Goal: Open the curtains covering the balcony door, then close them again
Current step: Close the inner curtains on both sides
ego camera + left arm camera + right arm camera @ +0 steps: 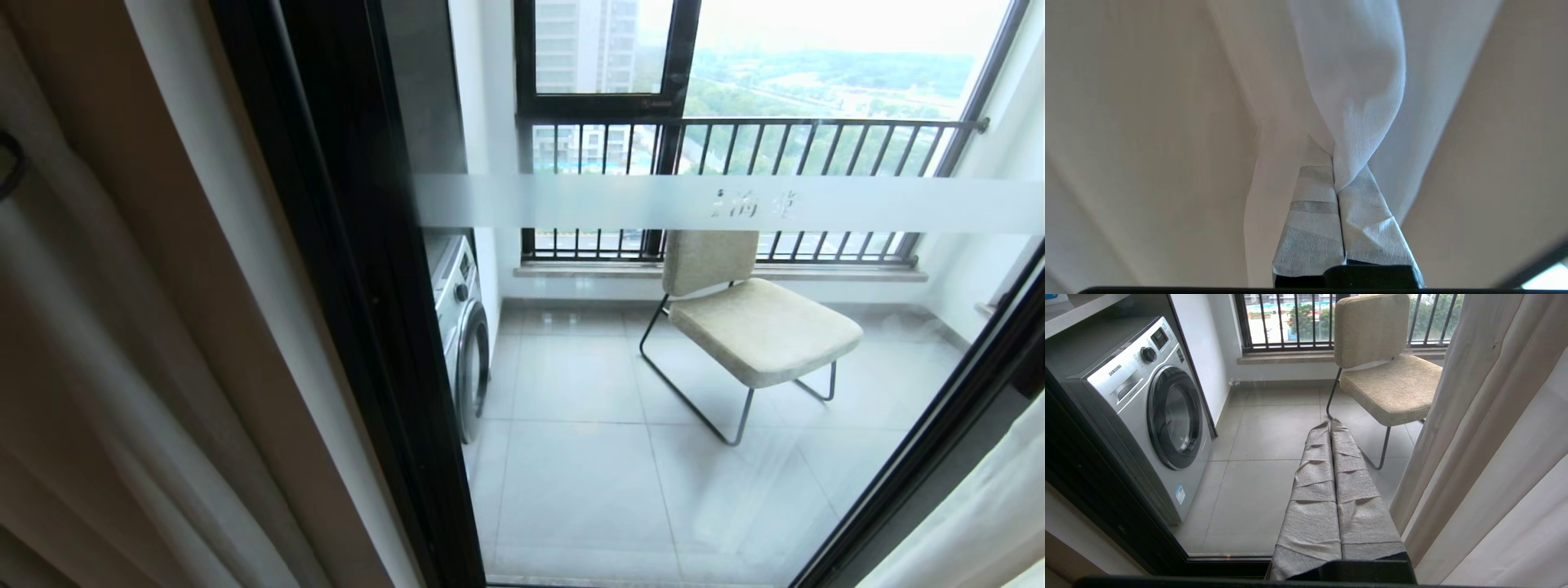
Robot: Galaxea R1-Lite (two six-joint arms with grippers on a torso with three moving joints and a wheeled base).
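Three views: each gives you something the others lack.
Balcony door (653, 408): in your head view its glass fills the middle, black frame to the left, frosted band across; neither arm shows there.
Curtains (139, 392): gathered along the door's left edge in your head view, with another panel at the lower right corner; your right wrist view shows that right-hand panel hanging beside the glass.
Washing machine (1147, 416): behind the glass, fully visible only from your right wrist.
Chair (751, 318): on the balcony tiles before the railing.
Left gripper (1336, 185): only your left wrist view shows it, wrapped fingers pinched together on a fold of thin white curtain.
Right gripper (1331, 426): fingers pressed together, holding nothing, pointing at the glass.
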